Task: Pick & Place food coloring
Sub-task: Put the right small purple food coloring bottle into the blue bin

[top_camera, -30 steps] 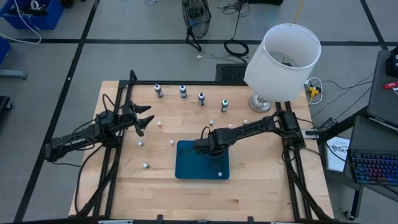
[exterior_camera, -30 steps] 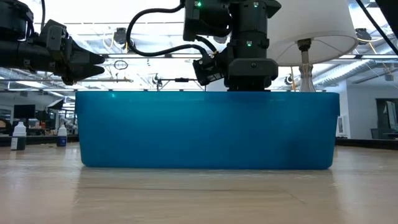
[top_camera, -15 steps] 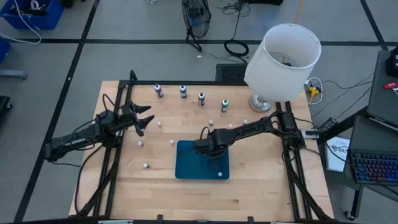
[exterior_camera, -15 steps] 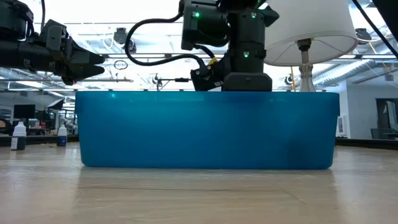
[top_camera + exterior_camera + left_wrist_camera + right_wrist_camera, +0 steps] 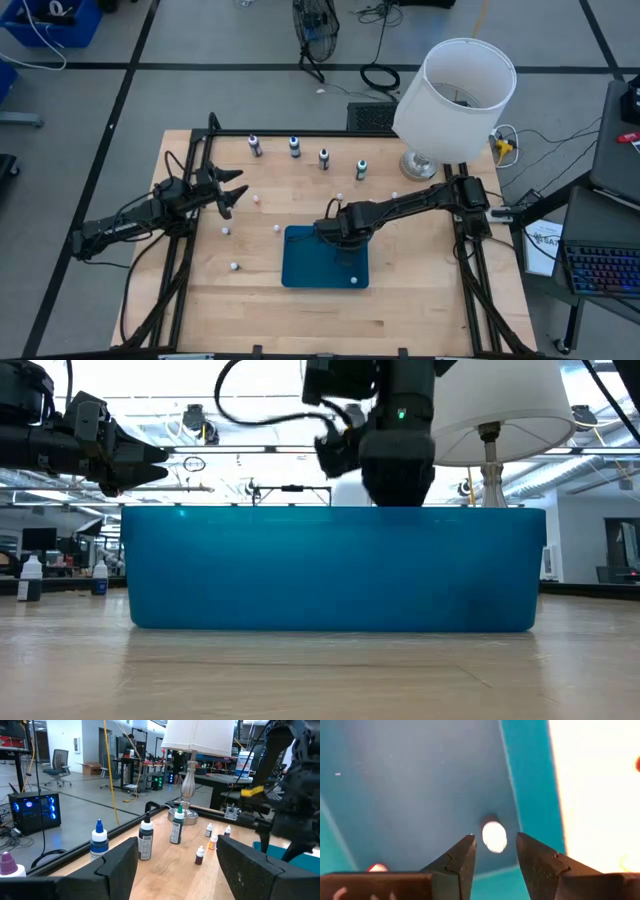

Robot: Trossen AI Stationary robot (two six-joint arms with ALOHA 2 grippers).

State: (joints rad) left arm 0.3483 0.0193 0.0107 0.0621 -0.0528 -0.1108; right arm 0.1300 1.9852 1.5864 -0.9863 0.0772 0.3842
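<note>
Four food coloring bottles point(image 5: 294, 147) stand upright in a row near the table's far edge; the left wrist view shows some of them point(image 5: 145, 840). Smaller bottles lie scattered on the wood point(image 5: 226, 230). My right gripper point(image 5: 333, 232) hangs open over the far part of the blue tray point(image 5: 300, 275). In its wrist view a tiny bottle with a whitish cap point(image 5: 494, 836) stands on the tray floor between the open fingers point(image 5: 465, 852). Another tiny bottle point(image 5: 353, 281) sits in the tray's near right corner. My left gripper point(image 5: 235, 190) waits open above the table's left side.
A lamp with a white shade point(image 5: 455, 95) stands at the far right corner. Tiny bottles dot the wood left of the tray point(image 5: 234, 266) and beyond it point(image 5: 340, 196). The tray's tall wall point(image 5: 330, 570) fills the low view. Black frame rails run along both table sides.
My right gripper has risen a little from behind the tray's wall. The left arm and the bottles have stayed where they were.
</note>
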